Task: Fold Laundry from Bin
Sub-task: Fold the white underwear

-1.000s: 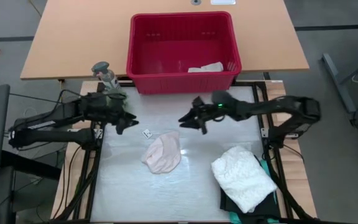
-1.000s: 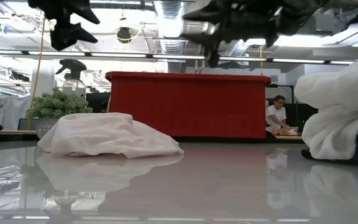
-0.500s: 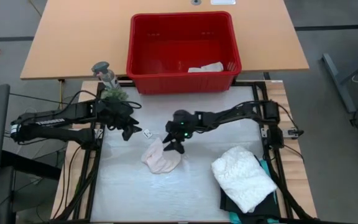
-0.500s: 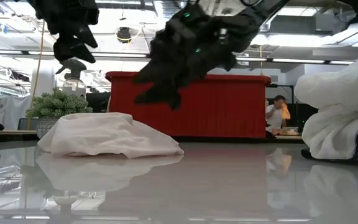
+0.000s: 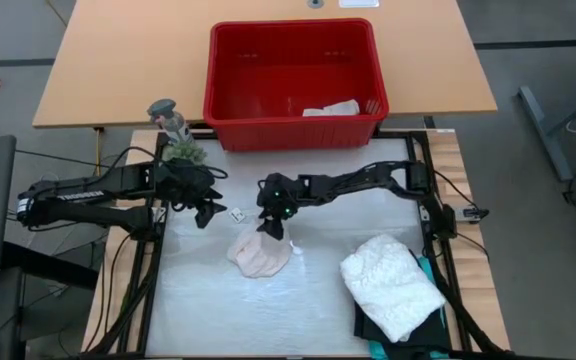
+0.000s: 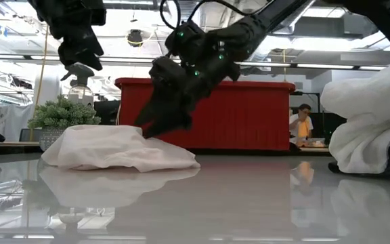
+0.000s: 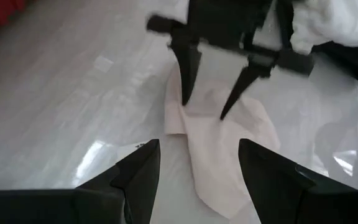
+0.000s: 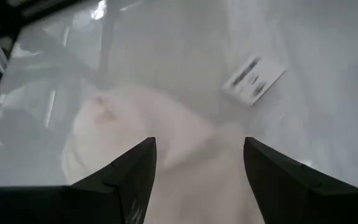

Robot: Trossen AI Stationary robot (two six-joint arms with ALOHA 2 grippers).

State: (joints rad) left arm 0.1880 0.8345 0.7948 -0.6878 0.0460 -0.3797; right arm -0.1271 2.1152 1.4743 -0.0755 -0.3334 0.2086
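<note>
- Since the earlier frame, our right gripper [image 5: 271, 229] has swung left and down, jaws spread over the small white cloth [image 5: 259, 255] at frame center.
- Our left gripper [image 5: 204, 212] hovers released, left of it.
- We judge pickup in hand; next, close on the cloth's edge.
- The bin [image 5: 293, 128] sits top center.

Cloth [image 5: 259, 256] before bin [image 5: 293, 128] (mid-table)

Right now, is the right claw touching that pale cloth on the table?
Cannot tell. The left wrist view shows the right gripper open with fingertips over the pale cloth, but no plain contact or gap.
</note>
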